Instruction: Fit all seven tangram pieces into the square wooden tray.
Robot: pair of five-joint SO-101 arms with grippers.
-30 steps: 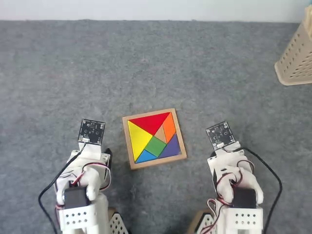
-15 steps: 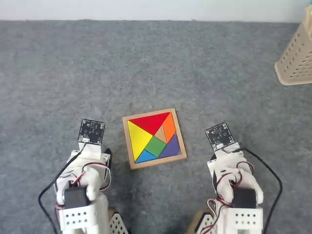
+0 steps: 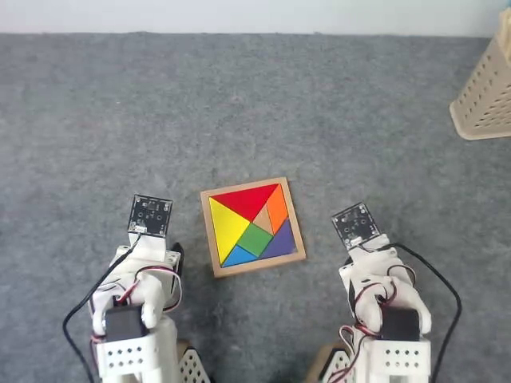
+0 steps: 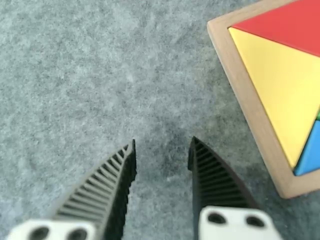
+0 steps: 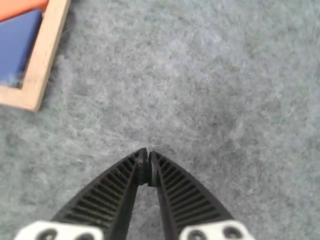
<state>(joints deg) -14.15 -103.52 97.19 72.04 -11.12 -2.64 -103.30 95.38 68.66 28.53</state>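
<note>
1. Seven coloured pieces lie flat inside the square wooden tray [image 3: 211, 234], which sits on the grey table [image 3: 319, 104] between my two arms, turned slightly out of square with the table edge.
2. Pieces in the tray: red triangle [image 3: 249, 201] along the far side; yellow triangle [image 3: 225, 225] along my left side; orange piece [image 3: 277, 211] at the far right corner; small tan triangle [image 3: 263, 219] touching the red and orange; green square [image 3: 255, 239] near the middle; blue triangle [image 3: 238, 256] on the near side; purple piece [image 3: 279, 241] at the near right corner. The pieces fill the tray edge to edge.
3. My left hand [image 4: 162, 142] hovers low over bare table just beside the tray's left rim. Its fingers stand a narrow gap apart and hold nothing.
4. My right hand [image 5: 148, 150] points at bare table near the tray's right corner. Its fingertips meet, with nothing between them.
5. Cream slotted basket [image 3: 487, 88]: far right edge of the table, well apart from the tray.
</note>
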